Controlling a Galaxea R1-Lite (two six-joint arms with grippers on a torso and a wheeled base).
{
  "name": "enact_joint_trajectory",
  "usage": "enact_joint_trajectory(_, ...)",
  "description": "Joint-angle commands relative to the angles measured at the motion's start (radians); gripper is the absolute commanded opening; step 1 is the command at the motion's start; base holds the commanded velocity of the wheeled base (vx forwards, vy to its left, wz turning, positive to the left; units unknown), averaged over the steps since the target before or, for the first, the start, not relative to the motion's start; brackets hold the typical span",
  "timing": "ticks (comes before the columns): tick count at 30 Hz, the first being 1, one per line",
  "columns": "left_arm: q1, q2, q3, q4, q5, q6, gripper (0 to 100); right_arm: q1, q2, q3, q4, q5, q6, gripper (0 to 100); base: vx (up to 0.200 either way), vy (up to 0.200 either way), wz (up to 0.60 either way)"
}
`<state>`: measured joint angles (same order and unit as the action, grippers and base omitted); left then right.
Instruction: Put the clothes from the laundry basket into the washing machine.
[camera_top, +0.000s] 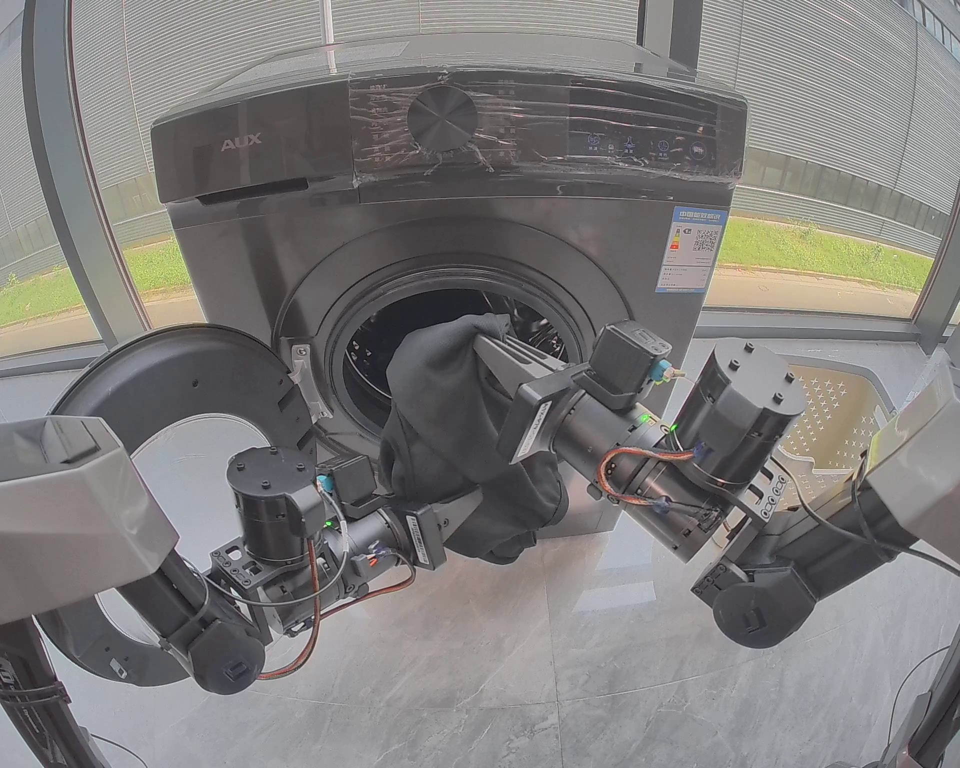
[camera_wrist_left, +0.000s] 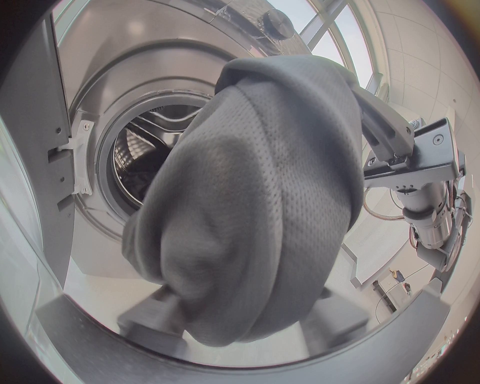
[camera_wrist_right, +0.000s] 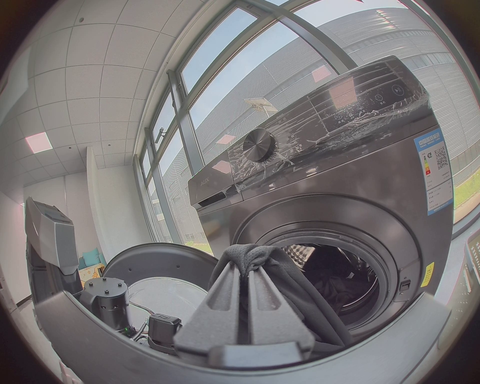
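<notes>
Head view: garment (camera_top: 440, 410) hangs 12-to-6 before washing machine (camera_top: 260, 250); right end effector (camera_top: 485, 345) pinches top, left end effector (camera_top: 472, 503) bottom; door (camera_top: 170, 385) at 9.

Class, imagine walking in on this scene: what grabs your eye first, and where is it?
A grey garment hangs before the open mouth of the washing machine, pinched at its top by the right end effector, with the left end effector at its lower end. The round door stands swung open on the robot's left, and a pale laundry basket sits on the right.

Bright daylight from windows (camera_top: 850, 120) behind
</notes>
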<state>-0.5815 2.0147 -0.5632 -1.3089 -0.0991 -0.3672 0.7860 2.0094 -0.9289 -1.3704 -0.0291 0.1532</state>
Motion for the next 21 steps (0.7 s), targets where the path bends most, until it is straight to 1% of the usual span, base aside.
enact_joint_trajectory(1,-0.014,0.018,0.003,-0.027,0.007,0.011,0,-0.001,0.011,0.002,-0.007,0.000,0.000,0,0.000,0.000,0.00)
enact_joint_trajectory(4,-0.023,0.016,0.019,-0.047,0.009,0.031,0,-0.001,0.017,0.002,-0.009,-0.014,0.000,0,0.000,0.000,0.00)
enact_joint_trajectory(7,-0.026,0.015,0.022,-0.059,0.009,0.034,0,-0.002,0.020,0.002,-0.009,-0.017,0.000,0,0.000,0.000,0.00)
enact_joint_trajectory(8,-0.040,0.012,0.039,-0.093,0.018,0.037,0,-0.008,0.042,0.001,-0.012,-0.017,-0.003,0,0.000,0.000,0.00)
enact_joint_trajectory(10,-0.047,0.013,0.051,-0.118,0.027,0.045,0,-0.013,0.049,0.002,-0.022,-0.015,-0.004,0,0.000,0.000,0.00)
enact_joint_trajectory(12,-0.049,0.013,0.059,-0.135,0.029,0.051,0,-0.014,0.052,0.002,-0.025,-0.015,-0.004,0,0.000,0.000,0.00)
enact_joint_trajectory(13,-0.052,0.015,0.068,-0.156,0.030,0.060,0,-0.014,0.054,0.004,-0.025,-0.015,-0.004,0,0.000,0.000,0.00)
enact_joint_trajectory(15,-0.054,0.015,0.077,-0.179,0.030,0.064,0,-0.022,0.057,0.005,-0.025,-0.015,-0.004,0,0.000,0.000,0.00)
enact_joint_trajectory(16,-0.054,0.015,0.080,-0.190,0.030,0.064,0,-0.028,0.060,0.004,-0.024,-0.017,-0.004,100,0.000,0.000,0.00)
enact_joint_trajectory(18,-0.054,0.013,0.080,-0.197,0.030,0.064,0,-0.039,0.063,0.004,-0.018,-0.018,-0.004,100,0.000,0.000,0.00)
enact_joint_trajectory(19,-0.054,0.010,0.077,-0.213,0.030,0.064,0,-0.062,0.066,0.005,-0.012,-0.018,-0.006,100,0.000,0.000,0.00)
enact_joint_trajectory(21,-0.044,0.003,0.062,-0.225,0.030,0.064,0,-0.097,0.065,0.028,-0.012,-0.018,-0.024,100,0.000,0.000,0.00)
